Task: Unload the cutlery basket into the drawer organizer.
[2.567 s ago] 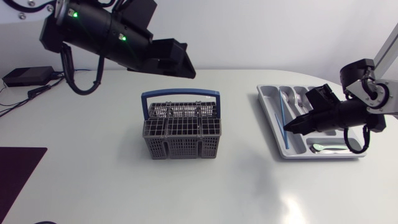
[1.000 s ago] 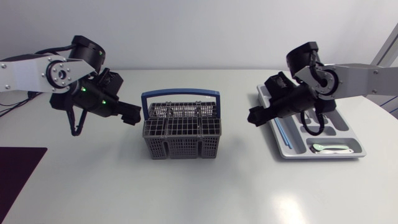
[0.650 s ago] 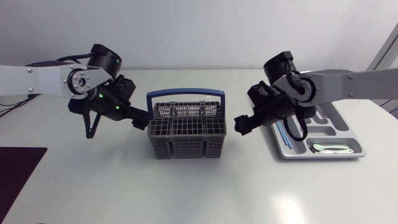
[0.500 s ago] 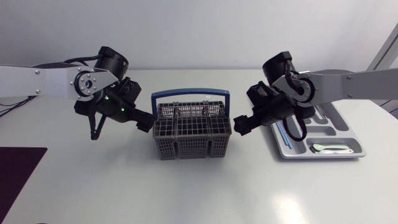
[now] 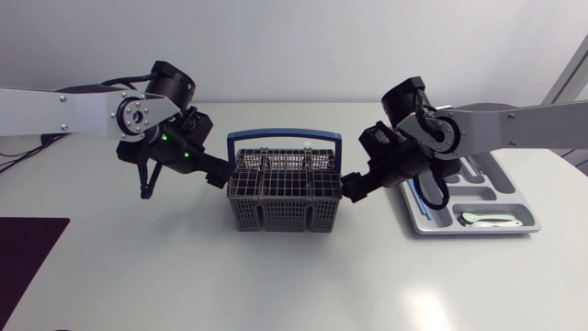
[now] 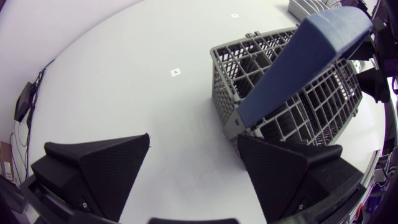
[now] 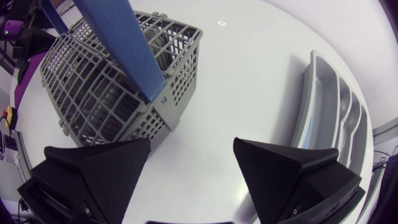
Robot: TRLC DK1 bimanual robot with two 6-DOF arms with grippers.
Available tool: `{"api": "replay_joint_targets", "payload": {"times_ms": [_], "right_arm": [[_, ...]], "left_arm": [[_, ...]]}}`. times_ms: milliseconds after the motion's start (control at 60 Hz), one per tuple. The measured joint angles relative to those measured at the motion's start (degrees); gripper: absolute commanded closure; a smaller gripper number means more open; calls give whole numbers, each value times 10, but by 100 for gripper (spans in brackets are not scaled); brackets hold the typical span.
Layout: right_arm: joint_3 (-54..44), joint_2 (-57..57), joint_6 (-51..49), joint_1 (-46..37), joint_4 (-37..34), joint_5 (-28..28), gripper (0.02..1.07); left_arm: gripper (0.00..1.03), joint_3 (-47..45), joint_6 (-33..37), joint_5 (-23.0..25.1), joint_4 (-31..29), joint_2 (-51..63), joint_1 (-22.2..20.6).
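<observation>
Grey mesh basket (image 5: 280, 207) on the desk (image 5: 276, 276) is flanked by left gripper (image 5: 220, 176) and right gripper (image 5: 350, 188), both with fingers spread wide, probably to steady it; contact unclear.

Cutlery basket (image 5: 281, 190) slid rightward, left end effector (image 5: 220, 175) now beside it, right end effector (image 5: 351, 188) moved in opposite

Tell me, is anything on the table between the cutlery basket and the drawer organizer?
Only the right gripper and its arm, which lie across that gap, ending beside the cutlery basket. No other object shows between basket and drawer organizer.
</observation>
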Motion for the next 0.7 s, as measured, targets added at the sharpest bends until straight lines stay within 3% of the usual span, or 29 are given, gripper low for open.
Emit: {"api": "replay_joint_targets", "payload": {"times_ms": [700], "right_arm": [[0,0,0,5,-2,23,10]], "left_arm": [[5,0,-1,-3,1,0,0]]}}
